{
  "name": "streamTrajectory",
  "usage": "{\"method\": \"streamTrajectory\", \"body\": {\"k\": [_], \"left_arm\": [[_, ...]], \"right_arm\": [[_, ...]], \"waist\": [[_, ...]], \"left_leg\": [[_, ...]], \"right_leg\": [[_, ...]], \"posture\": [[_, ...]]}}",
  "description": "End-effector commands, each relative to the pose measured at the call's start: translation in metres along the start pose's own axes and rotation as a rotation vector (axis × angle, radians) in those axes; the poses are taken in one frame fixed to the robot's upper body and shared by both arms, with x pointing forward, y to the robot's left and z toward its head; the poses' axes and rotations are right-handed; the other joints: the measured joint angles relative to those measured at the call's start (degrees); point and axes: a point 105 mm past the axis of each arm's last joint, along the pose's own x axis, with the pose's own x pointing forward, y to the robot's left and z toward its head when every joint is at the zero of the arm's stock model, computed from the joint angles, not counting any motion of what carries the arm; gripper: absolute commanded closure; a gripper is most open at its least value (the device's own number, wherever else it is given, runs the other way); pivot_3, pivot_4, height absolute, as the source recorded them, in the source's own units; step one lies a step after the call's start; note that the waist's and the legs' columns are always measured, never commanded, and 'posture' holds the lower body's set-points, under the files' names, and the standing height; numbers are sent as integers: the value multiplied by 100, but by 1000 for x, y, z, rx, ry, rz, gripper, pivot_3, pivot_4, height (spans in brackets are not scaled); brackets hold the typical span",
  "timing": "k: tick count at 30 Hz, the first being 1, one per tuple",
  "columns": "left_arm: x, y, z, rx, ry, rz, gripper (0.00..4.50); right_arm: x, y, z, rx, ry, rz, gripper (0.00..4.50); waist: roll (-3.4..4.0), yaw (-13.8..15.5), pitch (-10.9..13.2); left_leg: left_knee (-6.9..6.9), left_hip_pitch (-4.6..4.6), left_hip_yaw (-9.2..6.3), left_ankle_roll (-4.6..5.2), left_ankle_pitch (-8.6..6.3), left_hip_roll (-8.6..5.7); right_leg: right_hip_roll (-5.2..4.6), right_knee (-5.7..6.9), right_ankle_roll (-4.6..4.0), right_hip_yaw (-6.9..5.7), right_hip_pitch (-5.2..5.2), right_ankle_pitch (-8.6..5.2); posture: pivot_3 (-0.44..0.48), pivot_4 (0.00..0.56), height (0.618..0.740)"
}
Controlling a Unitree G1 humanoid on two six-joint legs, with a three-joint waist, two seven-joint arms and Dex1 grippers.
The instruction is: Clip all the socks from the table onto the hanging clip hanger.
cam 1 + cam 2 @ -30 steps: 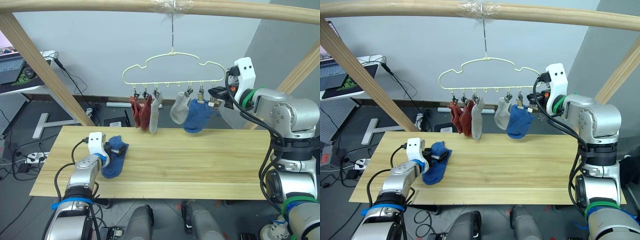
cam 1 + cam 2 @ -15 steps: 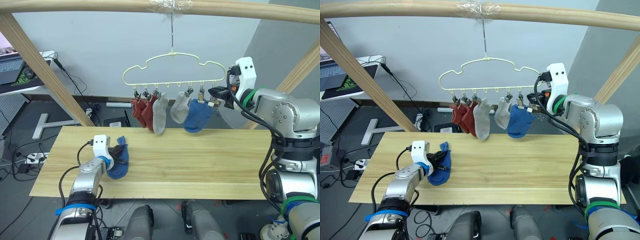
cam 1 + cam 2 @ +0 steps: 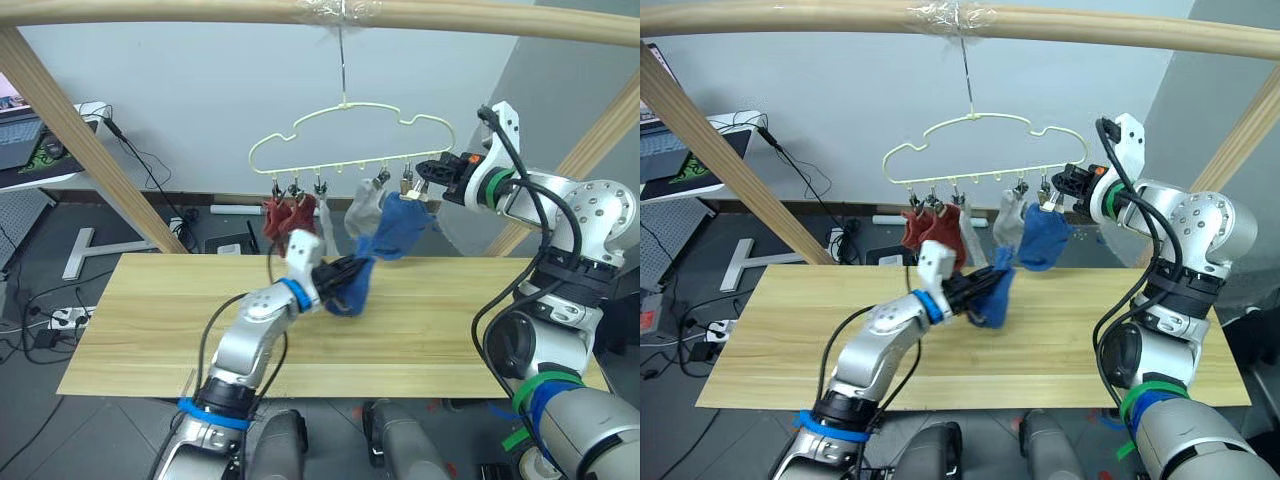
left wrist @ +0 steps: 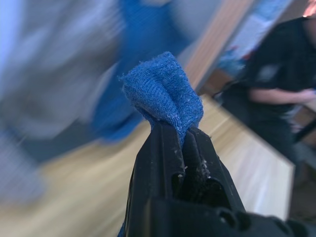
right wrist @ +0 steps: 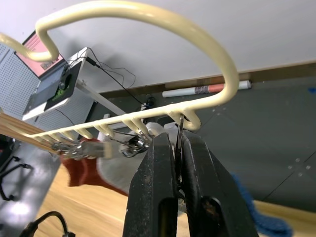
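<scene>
My left gripper (image 3: 343,273) is shut on a blue sock (image 3: 356,285) and holds it in the air over the middle of the table (image 3: 470,320), just below the clip hanger (image 3: 345,133). In the left wrist view the sock's folded edge (image 4: 163,91) sticks out past the closed fingers. On the hanger hang two rust red socks (image 3: 284,215), two light grey socks (image 3: 362,205) and another blue sock (image 3: 402,228). My right gripper (image 3: 428,172) is at the hanger's right end, shut on the last clip (image 5: 178,129).
The hanger's hook hangs from a thick wooden pole (image 3: 200,12) with slanted wooden legs (image 3: 90,140) on both sides. A desk with a laptop (image 3: 25,140) stands far left. A seated person (image 4: 276,74) is off the table's end.
My left gripper shut on the blue sock at the table's left and carried it up and right, to below the hanger. The right gripper shifted slightly with the hanger's end.
</scene>
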Motion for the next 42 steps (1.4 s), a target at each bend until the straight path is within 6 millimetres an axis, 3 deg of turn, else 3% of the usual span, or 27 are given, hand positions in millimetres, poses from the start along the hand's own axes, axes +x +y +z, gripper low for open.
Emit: {"method": "streamTrajectory", "body": {"k": [1, 12, 38, 42], "left_arm": [[11, -11, 16, 59, -35, -35, 4490], [27, -2, 29, 150, -46, -18, 4490], [37, 11, 45, 171, -85, 8, 4490], [38, 10, 46, 171, -88, 1, 4500]], "right_arm": [[-7, 10, 13, -10, -49, 28, 4500], [-8, 9, 10, -7, -43, 12, 4500], [-7, 12, 8, 2, -34, 39, 4500], [-7, 13, 9, 14, -41, 48, 3249]], "waist": [[3, -17, -2], [7, -40, -4], [7, -92, -4], [7, -92, -4]], "left_leg": [[-1, 0, 0, 0, 0, 0], [-2, 0, -2, 0, 0, -2], [-3, -1, -4, 0, 0, -1], [-3, -1, -4, 0, 0, -1]], "right_leg": [[1, 0, 0, 1, 0, 0], [14, 1, 0, -1, -2, 0], [13, -1, 0, -2, -2, 0], [13, -1, 0, -2, -2, 0]], "posture": [[-88, 204, 740], [-103, 206, 740], [-106, 220, 740], [-108, 222, 740]]}}
